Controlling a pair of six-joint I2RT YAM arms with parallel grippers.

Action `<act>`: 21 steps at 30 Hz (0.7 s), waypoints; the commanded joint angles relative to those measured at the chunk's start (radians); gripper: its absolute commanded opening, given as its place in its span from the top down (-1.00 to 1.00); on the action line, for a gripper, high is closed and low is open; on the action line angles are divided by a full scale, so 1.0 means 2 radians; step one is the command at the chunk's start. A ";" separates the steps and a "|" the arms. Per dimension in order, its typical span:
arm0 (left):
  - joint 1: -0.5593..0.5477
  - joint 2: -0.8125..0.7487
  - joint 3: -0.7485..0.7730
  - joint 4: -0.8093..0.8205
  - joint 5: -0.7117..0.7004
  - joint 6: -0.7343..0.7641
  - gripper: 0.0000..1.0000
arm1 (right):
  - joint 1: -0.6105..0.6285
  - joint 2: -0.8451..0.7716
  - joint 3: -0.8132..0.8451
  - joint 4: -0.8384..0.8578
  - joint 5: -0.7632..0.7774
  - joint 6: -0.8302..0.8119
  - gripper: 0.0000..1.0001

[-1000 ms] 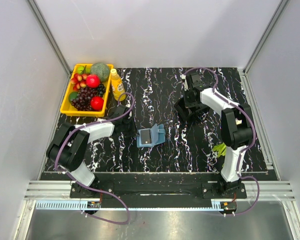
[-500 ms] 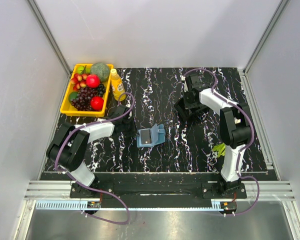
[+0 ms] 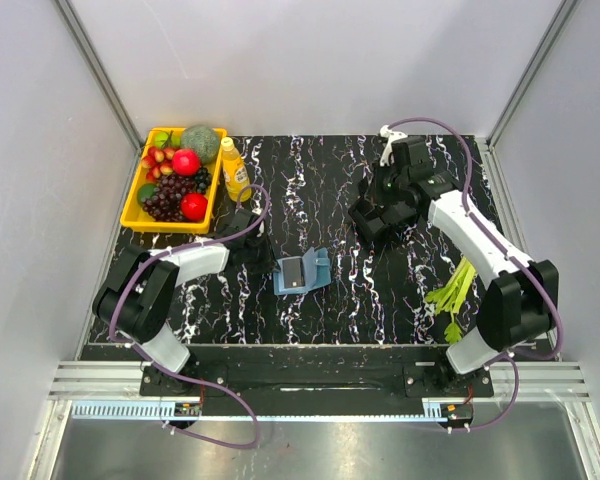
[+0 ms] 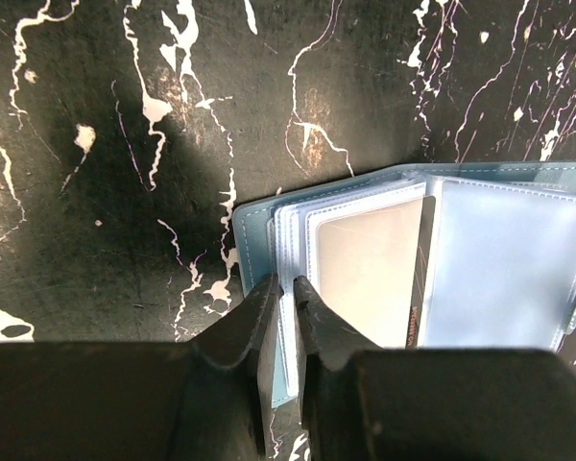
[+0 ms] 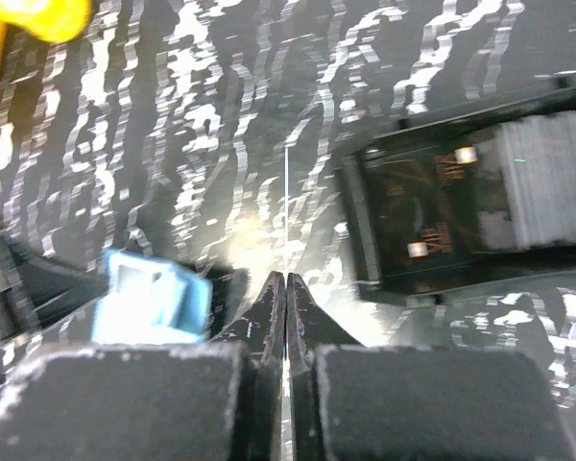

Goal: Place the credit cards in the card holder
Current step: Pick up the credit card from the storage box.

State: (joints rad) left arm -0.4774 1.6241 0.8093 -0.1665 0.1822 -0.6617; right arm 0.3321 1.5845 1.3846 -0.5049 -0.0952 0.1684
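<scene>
The blue card holder (image 3: 302, 271) lies open in the middle of the table. A grey credit card (image 4: 365, 269) sits inside one of its clear sleeves. My left gripper (image 4: 287, 284) is at the holder's left edge (image 3: 272, 262), its jaws a sliver apart with the sleeve edge pinched between them. My right gripper (image 5: 286, 279) hangs above the table (image 3: 383, 203) beside the black box, shut. A thin credit card (image 5: 286, 206), seen edge-on, sticks out from between its fingertips. In the blurred right wrist view the card holder (image 5: 149, 298) shows at lower left.
A black box (image 3: 373, 218) (image 5: 432, 216) holding a grey stack of cards (image 5: 547, 178) stands right of centre. A yellow fruit tray (image 3: 132, 208) and a yellow bottle (image 3: 234, 168) are at the back left. Green stalks (image 3: 458, 290) lie near the right arm's base.
The right arm has swung its elbow out to the right and drawn its gripper up off the black box, uncovering the green stalks. The left gripper stays at the holder's edge.
</scene>
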 commanded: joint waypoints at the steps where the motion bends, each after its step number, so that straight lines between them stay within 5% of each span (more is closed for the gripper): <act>1: -0.001 -0.002 0.015 -0.001 0.029 -0.004 0.67 | 0.052 -0.027 -0.019 0.016 -0.051 0.058 1.00; 21: -0.009 -0.027 0.039 0.001 0.063 -0.007 0.61 | 0.089 -0.004 -0.082 0.068 -0.074 0.108 1.00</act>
State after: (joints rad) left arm -0.4839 1.5730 0.8246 -0.1867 0.2649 -0.6743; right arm 0.5121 1.5734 1.2274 -0.4114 -0.2192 0.3691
